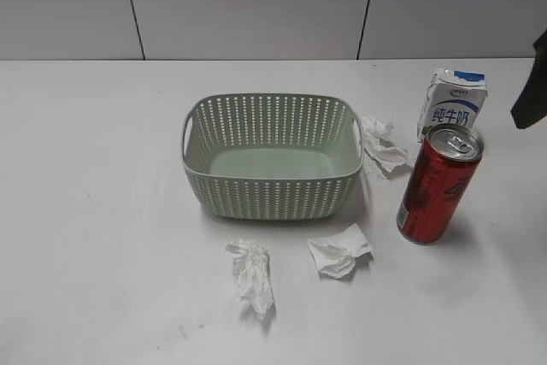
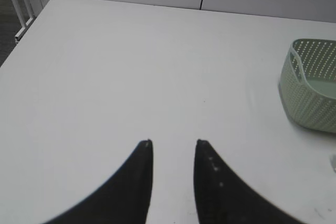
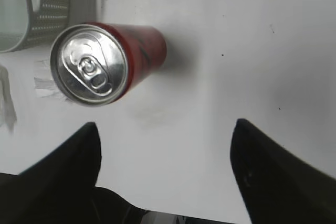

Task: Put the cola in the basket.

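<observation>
The cola [image 1: 438, 182] is a tall slim red can with a silver top, standing upright on the white table to the right of the basket [image 1: 270, 194]. The basket is pale green, perforated and has nothing in it. The right wrist view looks down on the cola [image 3: 102, 61] from above, with the basket corner [image 3: 50, 3] at the top left. My right gripper [image 3: 165, 124] is open wide and empty, above the table and to the right of the can; only a dark part of it [image 1: 532, 87] shows at the exterior view's right edge. My left gripper [image 2: 173, 142] is open and empty over bare table, left of the basket [image 2: 310, 93].
A white-and-blue milk carton [image 1: 453, 102] stands just behind the cola. Crumpled white tissues lie right of the basket [image 1: 383, 147] and in front of it [image 1: 339, 252], [image 1: 251, 275]. A grey panelled wall runs behind the table.
</observation>
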